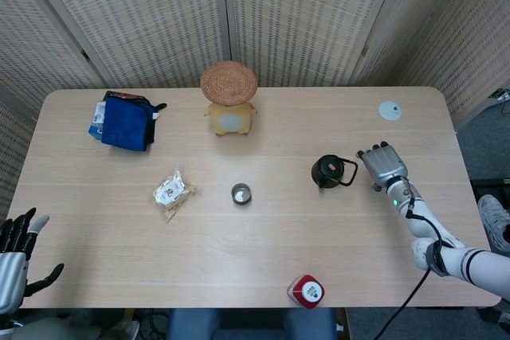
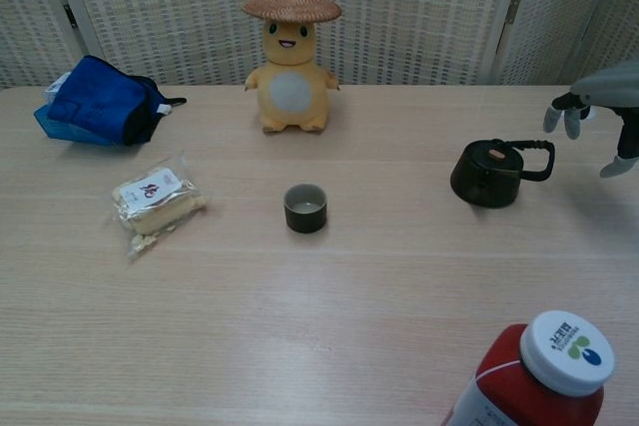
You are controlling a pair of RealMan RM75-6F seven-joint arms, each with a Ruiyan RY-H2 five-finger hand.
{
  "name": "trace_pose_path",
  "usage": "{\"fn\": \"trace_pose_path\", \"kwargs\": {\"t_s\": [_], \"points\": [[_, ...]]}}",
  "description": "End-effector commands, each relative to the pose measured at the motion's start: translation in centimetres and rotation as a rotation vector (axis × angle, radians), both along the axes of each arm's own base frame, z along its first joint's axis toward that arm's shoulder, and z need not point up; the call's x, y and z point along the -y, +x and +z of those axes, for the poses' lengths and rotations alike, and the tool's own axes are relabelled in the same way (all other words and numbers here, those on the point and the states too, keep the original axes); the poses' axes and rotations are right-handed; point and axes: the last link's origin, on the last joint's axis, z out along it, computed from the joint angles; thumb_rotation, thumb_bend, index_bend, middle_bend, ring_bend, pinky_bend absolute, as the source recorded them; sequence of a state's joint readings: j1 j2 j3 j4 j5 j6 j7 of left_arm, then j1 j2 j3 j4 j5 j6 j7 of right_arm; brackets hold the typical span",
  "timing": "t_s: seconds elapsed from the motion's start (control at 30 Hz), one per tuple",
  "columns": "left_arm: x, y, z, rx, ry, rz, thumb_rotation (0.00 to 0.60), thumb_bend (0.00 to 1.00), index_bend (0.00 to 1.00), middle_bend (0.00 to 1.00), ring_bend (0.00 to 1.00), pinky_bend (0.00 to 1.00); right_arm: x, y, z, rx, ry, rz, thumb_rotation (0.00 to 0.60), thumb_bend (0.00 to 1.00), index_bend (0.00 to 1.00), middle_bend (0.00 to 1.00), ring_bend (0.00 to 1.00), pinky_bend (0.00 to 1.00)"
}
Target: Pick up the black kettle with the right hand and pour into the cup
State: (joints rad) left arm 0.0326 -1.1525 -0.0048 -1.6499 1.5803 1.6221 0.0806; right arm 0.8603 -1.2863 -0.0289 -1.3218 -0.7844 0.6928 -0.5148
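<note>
Wooden table (image 1: 239, 236) before woven screens (image 1: 311, 13); right hand (image 1: 383, 166) spread, empty, beside kettle (image 1: 326, 170).

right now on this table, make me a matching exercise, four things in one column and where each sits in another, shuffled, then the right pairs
Things:
1. black kettle
2. cup
3. red bottle
4. blue bag

Places:
A. far left corner of the table
B. near edge, closest to the robot
C. middle of the table
D. just left of the open right hand, handle towards it

Pairs: 1-D, 2-C, 3-B, 4-A
</note>
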Motion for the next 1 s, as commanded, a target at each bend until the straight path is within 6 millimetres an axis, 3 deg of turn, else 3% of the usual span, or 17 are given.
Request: {"fn": "trace_pose_path", "kwargs": {"t_s": [0.03, 0.47, 1.0], "points": [[0.1, 0.0, 0.0, 0.0, 0.001, 0.001, 0.6, 0.22, 0.11, 0.0, 0.0, 0.0, -0.1, -0.6, -0.4, -0.008, 0.009, -0.011, 0.6, 0.13, 0.23, 0.32, 0.19, 0.17], [0.3, 0.0, 0.1, -0.004, 0.005, 0.004, 0.6, 0.22, 0.11, 0.0, 0.0, 0.0, -1.0, -0.4, -2.4, 0.006, 0.064, 0.009, 0.6, 0.13, 0.23, 0.33, 0.19, 0.17], [0.8, -0.4, 0.4, -0.004, 0.013, 0.013, 0.6, 0.22, 0.11, 0.0, 0.0, 0.0, -1.5, 1.9, -4.8, 0.058, 0.101, 0.067, 0.6, 0.13, 0.23, 0.33, 0.19, 0.17]]}}
